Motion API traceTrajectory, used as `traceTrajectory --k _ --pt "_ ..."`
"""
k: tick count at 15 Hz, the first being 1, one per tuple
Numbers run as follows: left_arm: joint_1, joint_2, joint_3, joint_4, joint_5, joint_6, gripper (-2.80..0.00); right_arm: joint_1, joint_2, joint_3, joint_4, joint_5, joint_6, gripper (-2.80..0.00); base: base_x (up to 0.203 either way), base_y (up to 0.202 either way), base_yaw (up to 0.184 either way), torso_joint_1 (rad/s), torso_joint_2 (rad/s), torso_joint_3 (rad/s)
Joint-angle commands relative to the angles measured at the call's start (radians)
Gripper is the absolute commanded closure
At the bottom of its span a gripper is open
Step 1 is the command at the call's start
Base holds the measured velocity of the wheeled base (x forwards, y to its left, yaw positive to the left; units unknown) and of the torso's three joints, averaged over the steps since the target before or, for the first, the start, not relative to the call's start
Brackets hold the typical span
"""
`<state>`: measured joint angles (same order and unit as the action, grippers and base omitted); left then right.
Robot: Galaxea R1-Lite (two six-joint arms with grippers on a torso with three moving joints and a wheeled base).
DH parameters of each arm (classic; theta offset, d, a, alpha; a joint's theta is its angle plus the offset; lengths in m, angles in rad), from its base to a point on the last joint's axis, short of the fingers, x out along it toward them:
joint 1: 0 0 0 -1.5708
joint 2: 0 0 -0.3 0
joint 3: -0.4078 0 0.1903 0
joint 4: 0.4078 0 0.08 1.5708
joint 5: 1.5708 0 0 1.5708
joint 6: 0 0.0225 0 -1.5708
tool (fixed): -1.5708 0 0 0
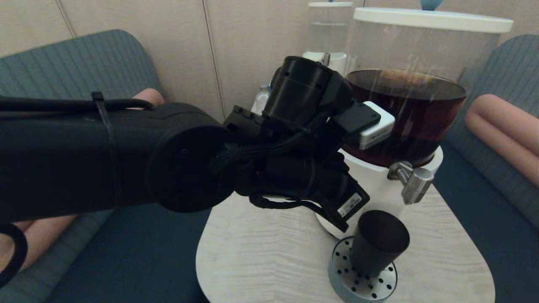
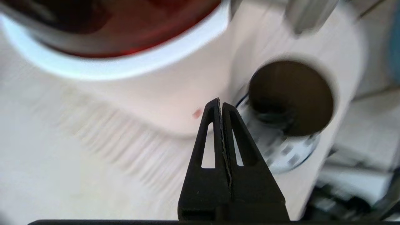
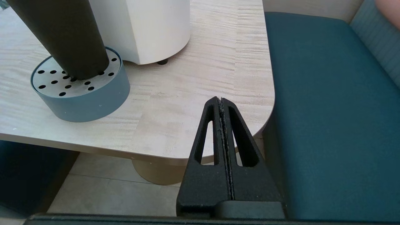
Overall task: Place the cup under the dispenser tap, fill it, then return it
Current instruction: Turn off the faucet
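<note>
Above the pale wood-grain worktop [image 1: 261, 252], my left gripper [image 2: 220, 104] hovers with fingers pressed together, empty, beside the white dispenser base [image 2: 175, 93]. The dark tapered cup [image 1: 379, 243] stands on the round perforated drip tray [image 1: 362, 282], below the brushed-steel dispenser tap [image 1: 414, 182]. Risk, as I judge it: my wrist could knock the cup over. My right gripper [image 3: 221, 106], also closed, idles off the worktop edge.

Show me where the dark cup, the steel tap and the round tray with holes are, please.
cup [image 1: 379, 244]: head view, on its dark side wall.
dispenser tap [image 1: 414, 183]: head view, on the steel spout.
drip tray [image 3: 93, 97]: right wrist view, on its grey side wall.
</note>
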<state>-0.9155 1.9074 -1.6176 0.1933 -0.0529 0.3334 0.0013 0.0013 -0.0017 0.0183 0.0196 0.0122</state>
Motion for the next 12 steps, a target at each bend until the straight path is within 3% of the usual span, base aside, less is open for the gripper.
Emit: traceTrajectory --k 1,2,4,8,12 --pt "0.005 -0.01 -0.042 0.082 0.035 0.094 0.0 0.0 0.0 0.0 0.0 0.0 0.0 0.0 0.0 0.0 0.0 0.0 0.0 0.0" --pt "0.005 -0.003 -0.073 0.118 0.049 0.14 0.0 0.0 0.0 0.0 0.0 0.0 0.0 0.0 0.0 0.0 0.0 0.0 0.0 0.0" --pt "0.003 0.029 -0.133 0.138 0.065 0.175 0.0 0.0 0.0 0.0 0.0 0.0 0.0 0.0 0.0 0.0 0.0 0.0 0.0 0.0" --pt "-0.039 0.092 -0.25 0.143 0.065 0.18 0.0 0.0 0.0 0.0 0.0 0.002 0.0 0.0 0.0 0.0 0.0 0.0 0.0 0.0" --pt "-0.069 0.134 -0.297 0.145 0.064 0.179 0.0 0.0 0.0 0.0 0.0 0.0 0.0 0.0 0.0 0.0 0.0 0.0 0.0 0.0"
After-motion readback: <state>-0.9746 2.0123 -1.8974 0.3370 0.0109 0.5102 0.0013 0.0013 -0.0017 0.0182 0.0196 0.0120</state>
